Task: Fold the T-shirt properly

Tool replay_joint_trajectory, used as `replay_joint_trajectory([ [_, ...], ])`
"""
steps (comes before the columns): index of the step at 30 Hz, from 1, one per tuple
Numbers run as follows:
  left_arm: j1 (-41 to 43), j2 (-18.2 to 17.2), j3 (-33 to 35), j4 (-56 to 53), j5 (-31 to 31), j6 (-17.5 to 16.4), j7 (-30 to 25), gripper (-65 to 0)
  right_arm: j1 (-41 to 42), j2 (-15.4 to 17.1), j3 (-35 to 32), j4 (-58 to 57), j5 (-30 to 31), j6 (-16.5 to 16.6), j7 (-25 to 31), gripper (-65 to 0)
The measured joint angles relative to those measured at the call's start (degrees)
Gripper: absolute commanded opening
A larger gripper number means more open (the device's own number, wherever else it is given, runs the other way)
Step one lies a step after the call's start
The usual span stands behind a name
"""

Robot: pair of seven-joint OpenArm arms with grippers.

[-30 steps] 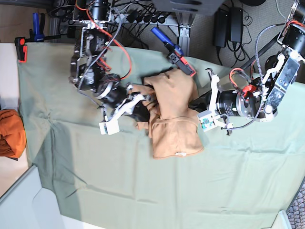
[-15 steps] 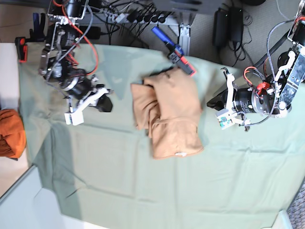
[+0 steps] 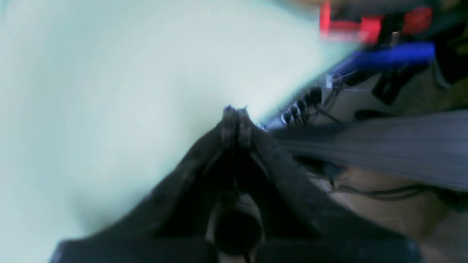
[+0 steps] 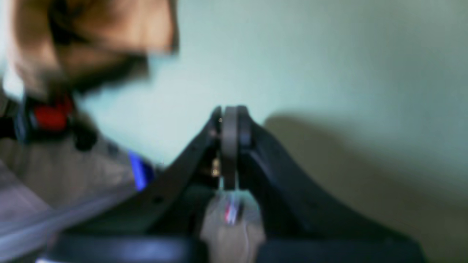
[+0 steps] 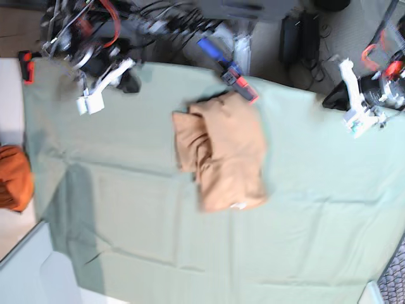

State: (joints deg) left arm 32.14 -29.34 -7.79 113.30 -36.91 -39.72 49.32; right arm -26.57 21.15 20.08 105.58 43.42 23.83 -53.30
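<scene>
1. Right gripper (image 5: 85,104): at about ten o'clock in the base view, over the far left corner of the green sheet (image 5: 158,240). In its wrist view (image 4: 230,117) the jaws are pressed together with nothing between them. It is well apart from the shirt.

2. Orange cloth bundle (image 5: 14,177): at nine o'clock, off the sheet's left edge, untouched by either arm.

3. T-shirt (image 5: 221,152): slightly above centre on the sheet, lying as a compact, roughly rectangular stack. Layers overlap; a narrower folded flap shows along its left side, and the edges there are not squarely aligned. A small pale tag shows at its six o'clock edge. No sleeve lies spread out.

4. Clamp (image 5: 231,71): blue and red, at twelve o'clock, just beside the shirt's far edge.

5. Left gripper (image 5: 355,123): at two o'clock, near the sheet's right edge. Its wrist view (image 3: 234,113), though blurred, shows the jaws together and empty.

6. Judgement: folding appears essentially complete; both arms stand clear of the shirt. At most, squaring the uneven left edge remains.
</scene>
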Motion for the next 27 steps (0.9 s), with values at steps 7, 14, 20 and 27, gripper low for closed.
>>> replay_joint_trajectory([
  [7, 15.26, -0.02, -8.79, -0.42, -1.77, 0.2, 0.2, -65.0, -12.09, 0.09, 0.04, 0.94, 0.24, 0.0, 0.76, -65.0],
  [14, 15.47, 2.14, -7.34, -14.21, 3.13, 0.24, -4.0, -65.0, -18.49, -0.02, -0.26, -7.26, -3.65, 0.0, 4.96, -65.0],
  [20, 6.4, 2.69, 0.35, -37.38, 11.08, 6.78, -3.87, -65.0, -15.8, -0.02, -4.87, -21.53, -10.12, -0.11, 5.79, -65.0],
  [27, -9.25, 3.82, 13.27, -64.96, 13.05, 10.99, -6.93, -65.0, -5.2, -0.31, -13.57, -41.38, -20.76, -1.92, 7.63, -65.0],
])
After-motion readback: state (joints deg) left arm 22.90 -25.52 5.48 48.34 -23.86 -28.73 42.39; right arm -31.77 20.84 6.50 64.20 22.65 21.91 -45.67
